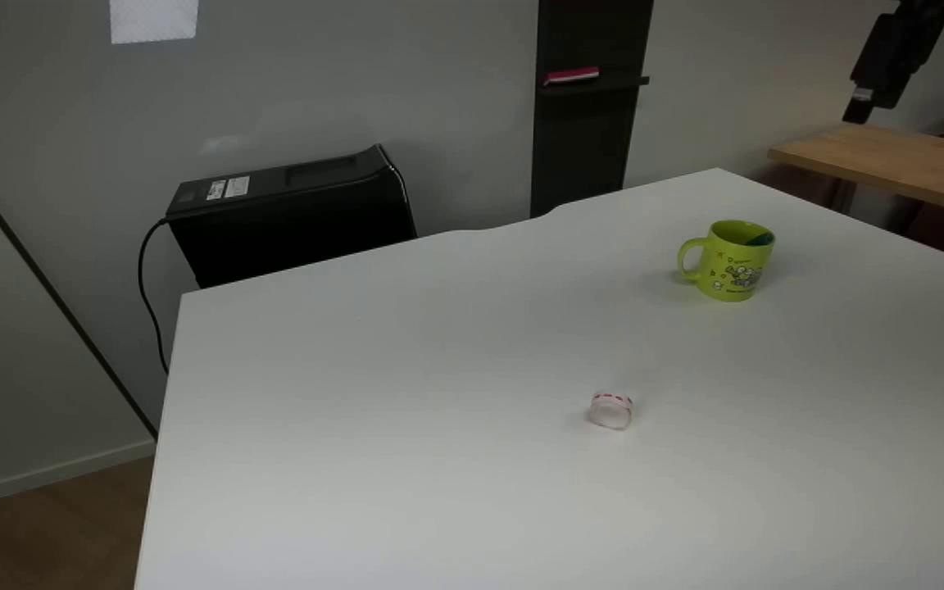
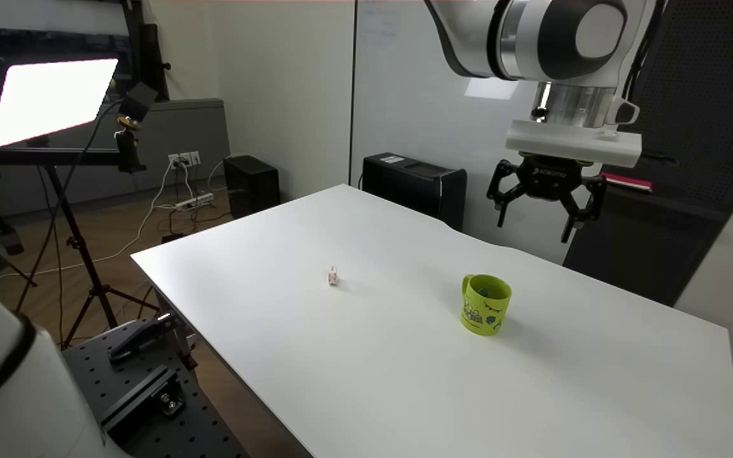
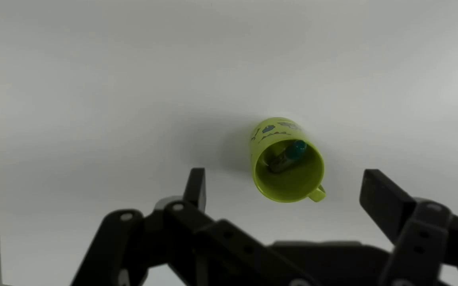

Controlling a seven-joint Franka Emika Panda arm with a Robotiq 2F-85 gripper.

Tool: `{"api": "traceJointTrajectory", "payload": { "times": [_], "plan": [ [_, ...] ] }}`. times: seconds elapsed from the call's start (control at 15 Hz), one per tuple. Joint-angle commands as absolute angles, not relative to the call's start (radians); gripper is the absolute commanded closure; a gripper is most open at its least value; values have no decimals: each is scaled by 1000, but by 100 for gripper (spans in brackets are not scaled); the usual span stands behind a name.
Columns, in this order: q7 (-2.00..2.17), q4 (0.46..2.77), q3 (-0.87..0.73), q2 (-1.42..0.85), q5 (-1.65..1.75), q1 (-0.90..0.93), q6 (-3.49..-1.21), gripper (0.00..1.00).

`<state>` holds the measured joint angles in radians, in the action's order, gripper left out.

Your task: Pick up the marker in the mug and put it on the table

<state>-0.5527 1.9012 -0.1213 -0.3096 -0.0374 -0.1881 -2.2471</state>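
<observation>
gripper (image 2: 533, 231): spread wide, holding nothing; up high, well clear of table (image 2: 373, 356)
mug (image 1: 730, 266): lime, upright on table, below gripper; framed btwn jaws in wrist view, w/ gap either side
marker (image 3: 289, 156): inside mug, leaning, teal end up nr rim; below gripper, apart from jaws
clear bit (image 1: 610, 416): small, red-marked; on table, farther from gripper than mug
desk (image 1: 890, 164): wooden; showing below gripper in an exterior view
</observation>
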Motion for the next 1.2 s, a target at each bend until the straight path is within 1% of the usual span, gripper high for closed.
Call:
{"api": "traceJointTrajectory", "payload": {
  "times": [0.0, 0.6, 1.13],
  "plan": [
    [-548, 1900, -103, -309, -30, -205, -2245, 0],
    [-560, 1949, -72, -350, -26, -200, -2312, 0],
    [-553, 1996, -46, -397, -13, -197, -2420, 0]
  ]
}}
